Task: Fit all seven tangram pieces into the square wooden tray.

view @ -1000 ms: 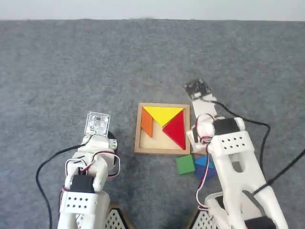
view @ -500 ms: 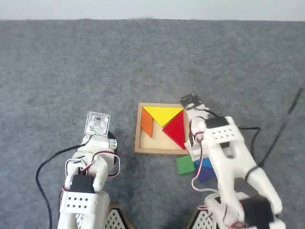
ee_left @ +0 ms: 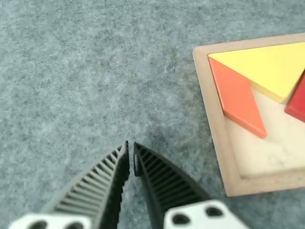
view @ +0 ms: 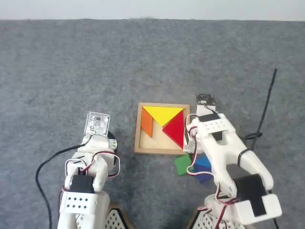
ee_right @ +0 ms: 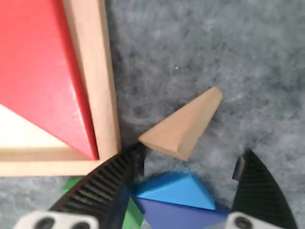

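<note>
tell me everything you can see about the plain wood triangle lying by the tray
The plain wood triangle is unpainted, pale tan and thick, with one side face showing. It lies flat on the grey carpet, outside the tray, near the corner that holds the red triangle. One tip points toward the tray's wall; whether it touches is unclear. It sits within the span of the open right gripper, which has not closed on it. The blue triangle lies close beside it.
</note>
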Controlling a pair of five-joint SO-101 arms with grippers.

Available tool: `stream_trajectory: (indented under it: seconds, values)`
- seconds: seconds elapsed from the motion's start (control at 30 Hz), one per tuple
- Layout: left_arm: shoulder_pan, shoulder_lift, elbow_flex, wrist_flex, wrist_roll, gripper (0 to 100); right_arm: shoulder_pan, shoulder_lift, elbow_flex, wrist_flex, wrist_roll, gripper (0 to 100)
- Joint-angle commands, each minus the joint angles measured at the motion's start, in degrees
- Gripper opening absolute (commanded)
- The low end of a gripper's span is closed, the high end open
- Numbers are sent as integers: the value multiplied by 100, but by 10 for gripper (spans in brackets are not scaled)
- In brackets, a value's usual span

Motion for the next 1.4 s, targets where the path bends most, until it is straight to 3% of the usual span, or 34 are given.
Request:
stream_trajectory:
  seconds: [0.0,0.17,0.23,0.53,0.67,0.8,1.0,1.23,1.37]
  values:
    - [-26,-70,-48,9,44,15,286,356,-448,-92,-114,299]
    - [-26,-70,-48,9,44,15,857,523,-862,-101,-114,143]
    - [-26,-70,-48,9,44,15,1007,532,-985,-101,-132,123]
    - [-26,-70,-48,9,44,15,1710,558,-1477,-22,-35,124]
    - [-26,-70,-48,9,44,15,1921,488,-1653,629,712,134]
    - [-26,-70,-48,9,44,15,1965,444,-1758,980,343,219]
    - [-26,-70,-48,9,44,15,1956,374,-2004,1024,202,228]
    - [-26,-70,-48,9,44,15,1516,409,-2242,462,-2259,230]
    - [-26,-70,-48,9,44,15,1420,409,-1925,57,-2462,227]
